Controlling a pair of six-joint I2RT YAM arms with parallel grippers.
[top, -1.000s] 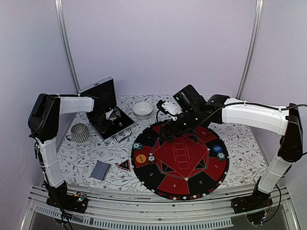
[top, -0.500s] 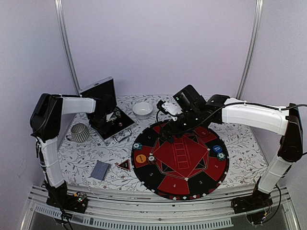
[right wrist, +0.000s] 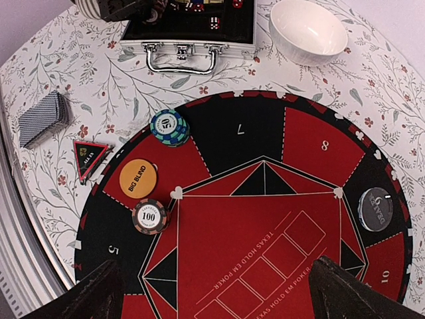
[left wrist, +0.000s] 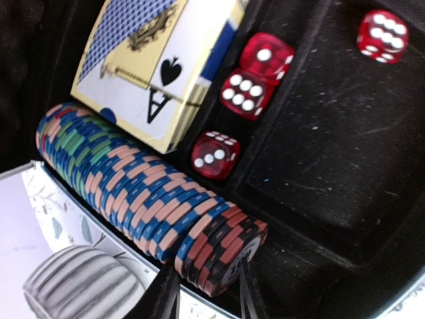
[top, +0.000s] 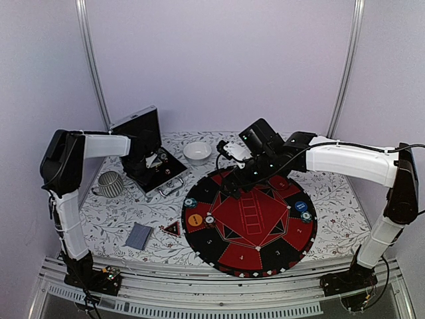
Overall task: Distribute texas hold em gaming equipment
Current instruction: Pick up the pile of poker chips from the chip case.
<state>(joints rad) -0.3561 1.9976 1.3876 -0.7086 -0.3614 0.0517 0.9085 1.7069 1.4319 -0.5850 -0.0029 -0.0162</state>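
Deck of playing cards (top: 139, 235), grey-blue backs up: on the surface (top: 106, 212), off the near-left rim of the felt mat (top: 255, 229). A small red-and-black triangular marker (top: 173, 228) lies between the deck and the mat, just beside the mat's rim.

Left sector of the mat: orange button disc (top: 194, 219), lettered BIG BLIND, with a black-and-red poker chip (right wrist: 149, 216) marked 100 just beside it, toward the mat's centre. A blue-green chip (right wrist: 170, 127) sits farther back, near the mat's left rim. Right sector of the mat: blue button disc (top: 301, 206), with a further chip (top: 306, 216) just beside it.

Right pincer (right wrist: 216, 282): spread wide, holding nothing, above the mat's far half.

Silver case (top: 136, 133): beyond the mat's far-left rim, lid raised. Left pincer (left wrist: 206, 296): inside the case, fingers (left wrist: 163, 299) narrowly parted and straddling the black-and-red end of a row of chips (left wrist: 133, 186) lying on edge. Whether the fingers clamp those chips cannot be told. Past the row lie a card box (left wrist: 149, 66) showing an ace of spades and four red dice (left wrist: 216, 155).

Grey ribbed cup (top: 111, 183): well left of the mat. White bowl (top: 197, 151): beyond the mat's far rim.
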